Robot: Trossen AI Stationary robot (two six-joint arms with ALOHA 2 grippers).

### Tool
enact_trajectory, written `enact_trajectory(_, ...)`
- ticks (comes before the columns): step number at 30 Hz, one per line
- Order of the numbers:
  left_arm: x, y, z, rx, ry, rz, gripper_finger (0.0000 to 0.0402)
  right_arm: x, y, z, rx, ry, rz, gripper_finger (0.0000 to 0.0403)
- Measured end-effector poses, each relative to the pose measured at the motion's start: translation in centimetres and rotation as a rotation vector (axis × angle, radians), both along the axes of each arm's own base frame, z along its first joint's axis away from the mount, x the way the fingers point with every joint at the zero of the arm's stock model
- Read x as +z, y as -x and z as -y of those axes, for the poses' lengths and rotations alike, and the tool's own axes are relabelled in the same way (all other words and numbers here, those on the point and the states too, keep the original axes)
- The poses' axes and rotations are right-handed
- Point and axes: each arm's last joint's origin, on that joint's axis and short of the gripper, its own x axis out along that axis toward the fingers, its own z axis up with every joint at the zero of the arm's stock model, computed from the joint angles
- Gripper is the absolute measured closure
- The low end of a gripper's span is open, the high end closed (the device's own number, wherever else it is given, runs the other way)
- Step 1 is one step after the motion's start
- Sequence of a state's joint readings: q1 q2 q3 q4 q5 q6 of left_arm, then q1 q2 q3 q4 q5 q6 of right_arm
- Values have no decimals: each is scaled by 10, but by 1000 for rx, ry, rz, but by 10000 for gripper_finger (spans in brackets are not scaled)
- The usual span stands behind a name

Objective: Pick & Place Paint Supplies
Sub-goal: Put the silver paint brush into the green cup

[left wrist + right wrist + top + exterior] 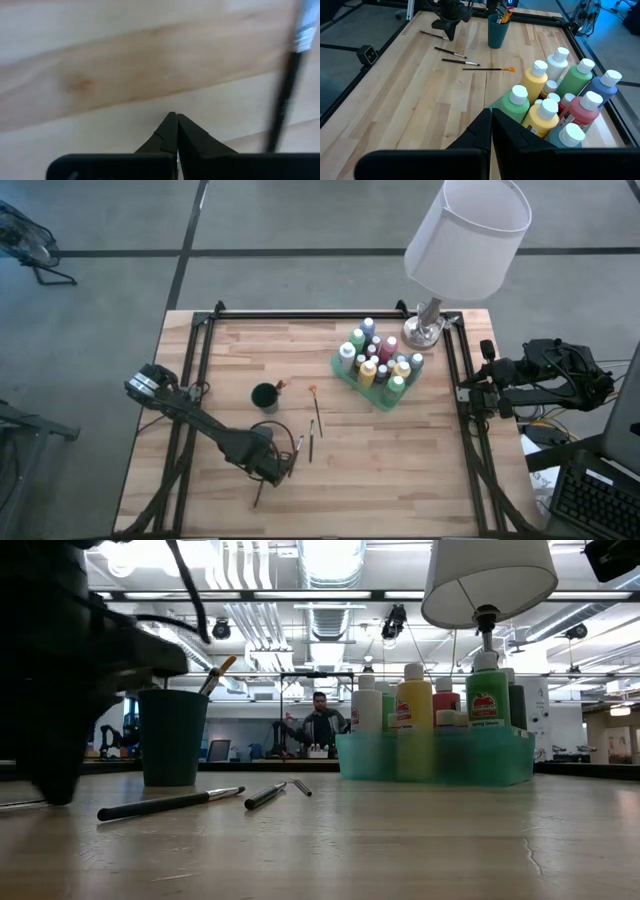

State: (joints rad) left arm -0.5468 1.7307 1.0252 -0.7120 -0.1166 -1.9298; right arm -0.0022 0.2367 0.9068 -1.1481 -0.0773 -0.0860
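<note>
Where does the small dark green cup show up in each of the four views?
High view: dark green cup left of centre on the table, left of the green tray.
Low view: cup at left, a brush sticking out of it; tray at right.
Left wrist view: not in it.
Right wrist view: cup at top centre, beyond the loose brushes.
Shared landmark: the tray of paint bottles.

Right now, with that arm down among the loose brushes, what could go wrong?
The left gripper looks shut on bare wood, its fingertips pinched with nothing visible between them, so it may lift empty. Another thin dark-handled brush lies just beside it and could get knocked. The small dark green cup stands close and might tip.
</note>
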Motion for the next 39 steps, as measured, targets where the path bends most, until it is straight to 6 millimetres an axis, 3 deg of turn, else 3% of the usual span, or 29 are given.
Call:
enact_trajectory(11,40,0,-12,-17,-236,295,401,0,0,0,0,0,0,394)
enact_trajectory(22,71,11,-27,-65,-528,443,401,0,0,0,0,0,1,394)
enact_trajectory(33,119,37,-48,-110,-799,561,401,0,0,0,0,0,0,394)
enact_trajectory(39,142,56,-62,-123,-1031,563,401,0,0,0,0,0,0,394)
